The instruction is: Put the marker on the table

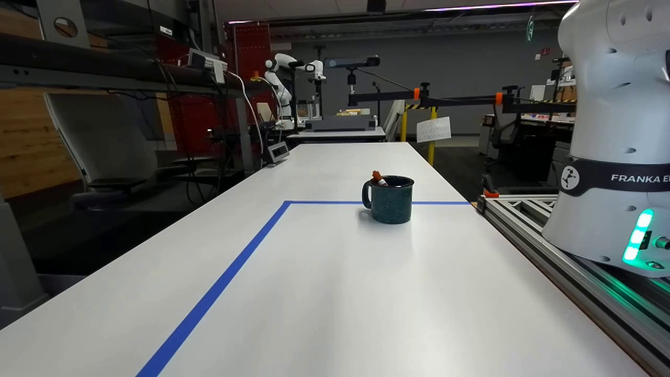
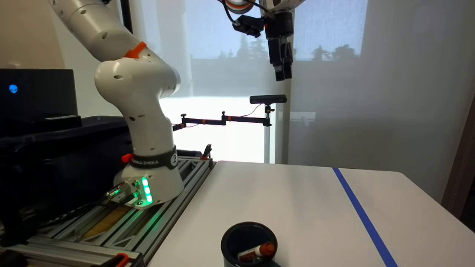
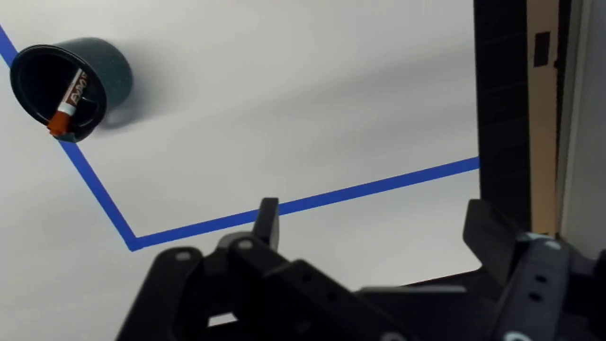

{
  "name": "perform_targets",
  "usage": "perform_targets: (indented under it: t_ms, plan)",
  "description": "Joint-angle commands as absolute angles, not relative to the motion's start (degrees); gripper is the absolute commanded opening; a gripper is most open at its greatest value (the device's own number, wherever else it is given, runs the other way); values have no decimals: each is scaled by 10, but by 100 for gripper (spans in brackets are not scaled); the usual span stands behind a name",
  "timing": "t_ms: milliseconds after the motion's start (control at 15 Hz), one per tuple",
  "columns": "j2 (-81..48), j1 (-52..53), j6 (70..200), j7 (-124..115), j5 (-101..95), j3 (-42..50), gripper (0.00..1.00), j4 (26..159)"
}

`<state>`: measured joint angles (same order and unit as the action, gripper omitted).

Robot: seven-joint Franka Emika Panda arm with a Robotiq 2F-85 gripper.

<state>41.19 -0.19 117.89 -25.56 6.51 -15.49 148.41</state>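
Observation:
The reddish-brown and white marker [image 1: 378,178] leans inside the dark teal mug [image 1: 391,204], its orange-brown cap at the rim near the handle. In an exterior view the marker [image 2: 256,252] lies slanted in the mug opening, and the mug [image 2: 241,236] is partly cut off by the lower edge. In the wrist view the marker [image 3: 75,92] sits in the mug [image 3: 108,66] at upper left. The mug stands upright on the white table [image 1: 335,293]. My gripper [image 2: 283,73] hangs high above the table, away from the mug. In the wrist view the gripper [image 3: 371,208] is open and empty.
Blue tape [image 1: 225,277] marks lines on the table. The grey rail [image 1: 565,283] with the white robot base [image 1: 596,225] runs along one table side. A camera on a black arm [image 2: 268,99] stands beyond the table's end. A small grey device [image 1: 278,152] sits at the table's edge.

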Motion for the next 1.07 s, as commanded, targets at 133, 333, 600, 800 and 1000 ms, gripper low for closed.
perform_targets:
  t_ms: [133, 333, 600, 800, 1000]
  plan:
    - [303, -82, 1253, -392, -13, -177, 100, 1477]
    - [257, -109, 1264, -458, -74, -167, 100, 1469]
    - [229, -125, 1270, -518, -134, -136, 100, 1473]
    - [211, -133, 1273, -552, -155, -103, 100, 1478]
    - [195, -126, 1279, -485, -145, -50, 100, 1483]
